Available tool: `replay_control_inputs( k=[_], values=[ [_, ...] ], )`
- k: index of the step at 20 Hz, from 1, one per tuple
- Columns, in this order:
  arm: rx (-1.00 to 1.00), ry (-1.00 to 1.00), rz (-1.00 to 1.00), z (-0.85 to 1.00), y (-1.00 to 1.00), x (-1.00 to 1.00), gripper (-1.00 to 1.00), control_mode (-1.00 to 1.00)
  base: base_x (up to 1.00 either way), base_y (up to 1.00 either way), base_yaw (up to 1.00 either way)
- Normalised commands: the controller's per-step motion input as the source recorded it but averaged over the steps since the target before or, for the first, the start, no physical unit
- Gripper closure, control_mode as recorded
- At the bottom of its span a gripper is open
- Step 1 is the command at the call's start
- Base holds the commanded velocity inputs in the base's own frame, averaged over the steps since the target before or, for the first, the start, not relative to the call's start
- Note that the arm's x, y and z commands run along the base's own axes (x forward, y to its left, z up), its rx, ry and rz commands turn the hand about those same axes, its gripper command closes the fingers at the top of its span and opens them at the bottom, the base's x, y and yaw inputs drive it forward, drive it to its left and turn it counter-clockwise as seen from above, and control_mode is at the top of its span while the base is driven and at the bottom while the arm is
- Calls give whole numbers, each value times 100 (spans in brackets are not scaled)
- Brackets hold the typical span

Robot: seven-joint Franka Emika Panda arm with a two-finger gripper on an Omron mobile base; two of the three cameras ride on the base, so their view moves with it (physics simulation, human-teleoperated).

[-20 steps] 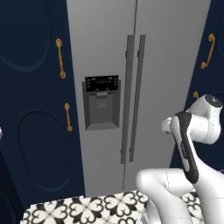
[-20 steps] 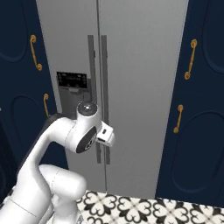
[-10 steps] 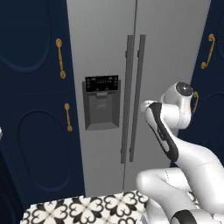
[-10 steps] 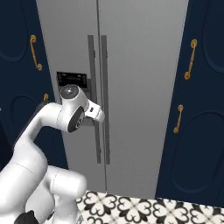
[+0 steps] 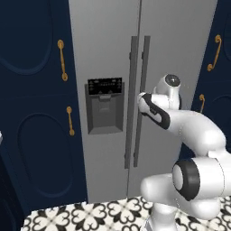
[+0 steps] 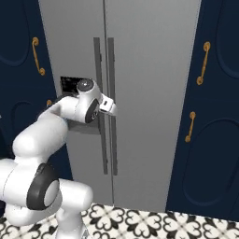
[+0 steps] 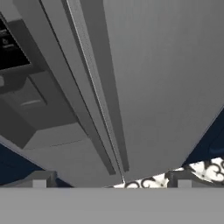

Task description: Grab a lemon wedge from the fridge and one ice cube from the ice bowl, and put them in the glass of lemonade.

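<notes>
My jaws stand wide apart with nothing between them; in the hand view my two fingertips (image 7: 39, 179) rise at the bottom, well separated, and past them I see the fridge front, some patterned floor and navy cabinets. My gripper (image 6: 113, 108) is raised in front of the fridge (image 6: 149, 93), close to its two long vertical bar handles (image 6: 105, 107), about halfway up them; whether it touches a bar I cannot tell. In the left base view my gripper (image 5: 140, 100) sits just at the right-hand bar, at the seam between the two doors.

Both fridge doors are shut. The black dispenser panel (image 5: 105, 86) is on the left door, with the recessed dispenser bay (image 5: 104, 112) under it, just beside the handles. In the hand view the handles (image 7: 94, 96) run slanted across the frame, the dispenser (image 7: 26, 100) to their left.

Navy cabinets (image 5: 36, 103) with gold handles (image 5: 62, 59) flank the fridge on both sides. A black-and-white patterned tile floor (image 6: 154, 219) runs along the foot of the fridge. My white arm (image 5: 189, 131) bends up from the base towards the doors.
</notes>
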Motion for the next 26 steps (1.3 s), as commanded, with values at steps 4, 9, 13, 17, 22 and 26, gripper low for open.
replay_control_inputs(
  k=[4, 9, 13, 17, 22, 26],
  values=[
    [-17, 0, 0, -14, 0, 74, -100, -100, 0, 0, 0],
    [-12, 0, 0, -27, 0, 87, -100, -100, 0, 0, 0],
    [0, 0, 0, -5, -4, 94, -100, -100, 0, 0, 0],
    [5, 0, 0, -7, -25, 75, -100, -100, 0, 0, 0],
    [4, 0, 0, -29, -24, 15, -100, -100, 0, 0, 0],
    [4, -6, 0, -52, -4, 9, -100, -100, 0, 0, 0]
  ],
)
